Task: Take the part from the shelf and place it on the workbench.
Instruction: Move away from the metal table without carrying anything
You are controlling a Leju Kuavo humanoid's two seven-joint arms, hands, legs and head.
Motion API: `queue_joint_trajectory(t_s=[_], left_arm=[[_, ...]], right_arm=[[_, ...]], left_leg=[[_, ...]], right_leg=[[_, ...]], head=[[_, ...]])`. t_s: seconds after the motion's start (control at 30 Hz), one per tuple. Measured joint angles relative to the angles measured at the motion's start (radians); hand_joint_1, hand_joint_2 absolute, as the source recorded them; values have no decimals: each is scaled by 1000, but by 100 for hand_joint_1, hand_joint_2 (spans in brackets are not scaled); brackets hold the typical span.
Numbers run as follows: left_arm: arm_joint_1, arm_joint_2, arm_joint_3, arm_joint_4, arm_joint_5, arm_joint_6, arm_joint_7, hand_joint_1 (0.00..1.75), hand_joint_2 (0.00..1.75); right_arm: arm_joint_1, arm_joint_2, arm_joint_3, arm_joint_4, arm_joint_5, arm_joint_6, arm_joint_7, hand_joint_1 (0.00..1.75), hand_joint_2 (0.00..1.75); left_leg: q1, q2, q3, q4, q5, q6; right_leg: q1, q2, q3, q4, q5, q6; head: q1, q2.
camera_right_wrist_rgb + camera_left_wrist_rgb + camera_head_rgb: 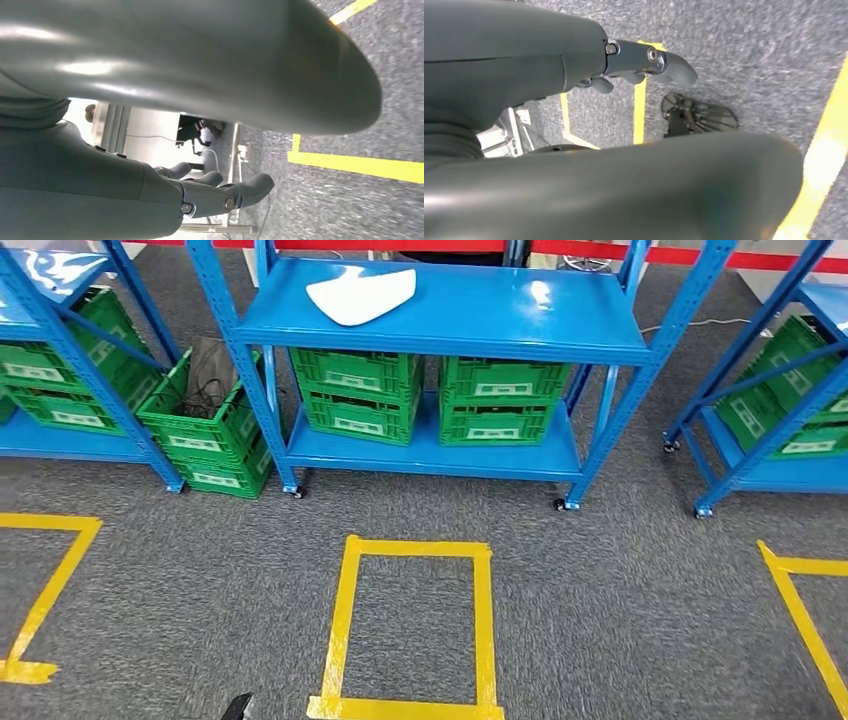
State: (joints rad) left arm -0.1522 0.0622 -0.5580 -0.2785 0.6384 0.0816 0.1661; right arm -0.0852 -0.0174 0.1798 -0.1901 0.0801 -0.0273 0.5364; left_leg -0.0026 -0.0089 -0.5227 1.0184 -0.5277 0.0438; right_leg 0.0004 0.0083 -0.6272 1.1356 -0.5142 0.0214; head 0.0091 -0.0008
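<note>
White part (360, 293) lies flat on the top board of the blue shelf (600, 340) — far ahead of both hands, untouched. Left hand (644, 62) hangs over grey carpet beside a yellow tape line (640, 117), fingers loosely apart, holding nothing. Right hand (220, 192) likewise — fingers slightly spread, empty. Green crates (358, 392) fill the lower board.

White part (360, 294), blue shelf (560, 325)
</note>
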Motion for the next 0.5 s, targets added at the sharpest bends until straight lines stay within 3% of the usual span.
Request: queue_joint_trajectory(t_s=[0.03,0.1,0.23,0.27,0.37,0.4,0.43,0.5], left_arm=[[-1,-1,0,0,1,0,0,0,0],[-2,-2,1,0,4,-3,0,0,0],[-3,-2,1,-1,10,-8,0,0,0],[-3,-2,1,-1,10,-9,0,0,0],[0,-1,3,0,16,-11,1,0,0],[3,0,3,0,18,-13,1,0,0],[5,1,4,1,20,-14,2,0,0],[6,2,5,2,22,-17,1,0,0]], right_arm=[[-1,-1,0,0,0,0,0,0,0],[-4,-4,0,1,0,0,0,0,0],[-4,-5,1,0,0,0,0,0,0],[-3,-5,1,0,0,0,0,0,0],[-3,-6,6,0,0,0,-1,0,0],[-3,-5,8,0,0,0,-1,0,0],[-2,-5,10,0,0,0,-1,0,0],[0,-6,13,0,0,0,0,0,0]], left_leg=[[-2,0,6,-1,-7,-2],[0,1,9,-3,-15,-10],[3,4,3,21,-32,-26],[4,5,-22,64,-49,-31],[15,5,-139,240,-92,-45],[19,5,-163,261,-83,-49],[23,5,-168,245,-55,-53],[30,7,-131,134,26,-63]], right_leg=[[5,-1,22,-55,25,-11],[13,-2,47,-97,30,-25],[5,-2,80,-142,36,-33],[0,-3,93,-156,37,-35],[-4,-3,111,-163,23,-36],[-6,-2,117,-162,17,-34],[-10,0,126,-161,9,-29],[-17,0,141,-156,-11,-14]], head=[[2,0],[4,0],[4,0],[1,0],[-10,0],[-13,0],[-16,0],[-23,0]])
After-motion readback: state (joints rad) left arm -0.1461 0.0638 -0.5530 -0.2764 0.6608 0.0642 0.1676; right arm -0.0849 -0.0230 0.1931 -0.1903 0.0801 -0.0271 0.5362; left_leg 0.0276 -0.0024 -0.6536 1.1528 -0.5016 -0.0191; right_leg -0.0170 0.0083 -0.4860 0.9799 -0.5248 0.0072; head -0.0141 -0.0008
